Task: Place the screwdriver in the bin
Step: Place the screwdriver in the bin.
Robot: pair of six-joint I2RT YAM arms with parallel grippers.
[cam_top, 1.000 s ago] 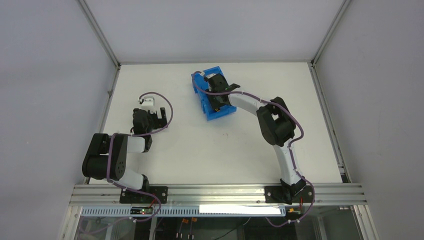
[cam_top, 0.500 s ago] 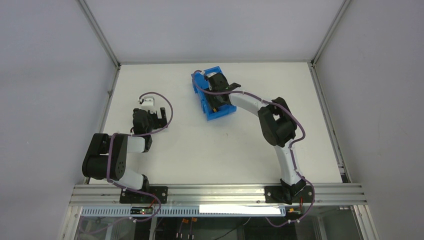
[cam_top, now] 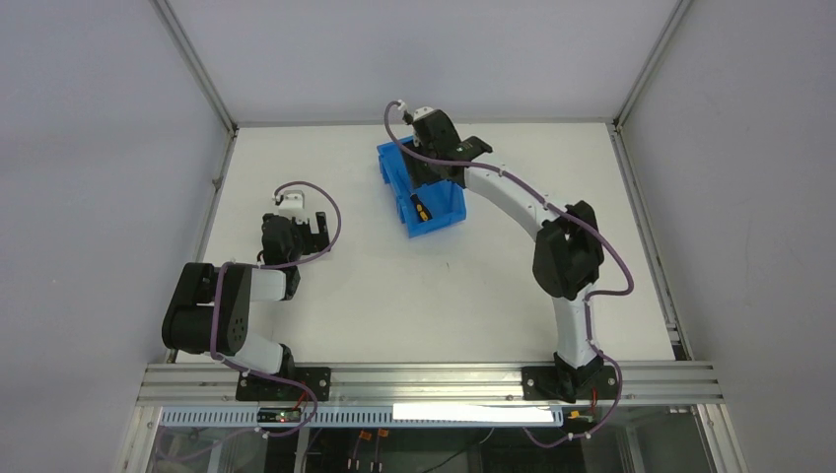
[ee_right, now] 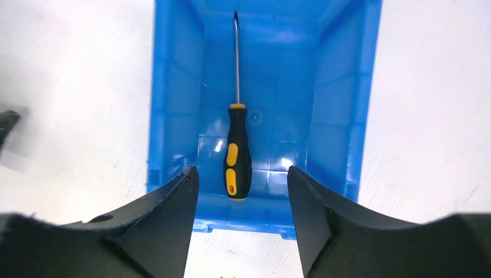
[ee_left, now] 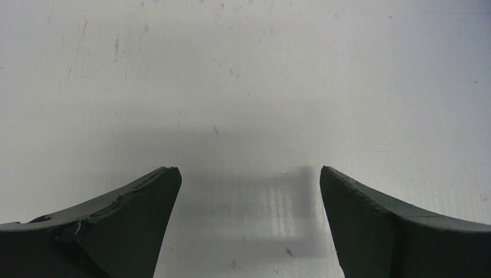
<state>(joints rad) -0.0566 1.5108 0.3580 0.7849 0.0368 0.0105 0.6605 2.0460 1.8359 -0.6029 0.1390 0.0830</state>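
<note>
The blue bin (cam_top: 449,215) stands at the table's far middle. The black and yellow screwdriver (cam_top: 420,209) lies flat on its floor. In the right wrist view the screwdriver (ee_right: 238,153) lies along the bin (ee_right: 173,116), handle near the camera, shaft pointing away. My right gripper (cam_top: 430,175) hangs above the bin's far end, raised clear of it. In its own view it (ee_right: 242,176) is open and empty. My left gripper (cam_top: 293,229) is at the left over bare table. In its own view it (ee_left: 249,174) is open and empty.
The white table (cam_top: 394,286) is walled by grey panels on the left, back and right. An aluminium rail (cam_top: 434,379) runs along the near edge with both arm bases on it. The right arm's elbow (cam_top: 569,251) stands right of the bin.
My right gripper has risen and drawn back from inside the bin toward the far edge, uncovering the screwdriver lying in the bin. The right elbow shifted right. The left arm has not moved.
</note>
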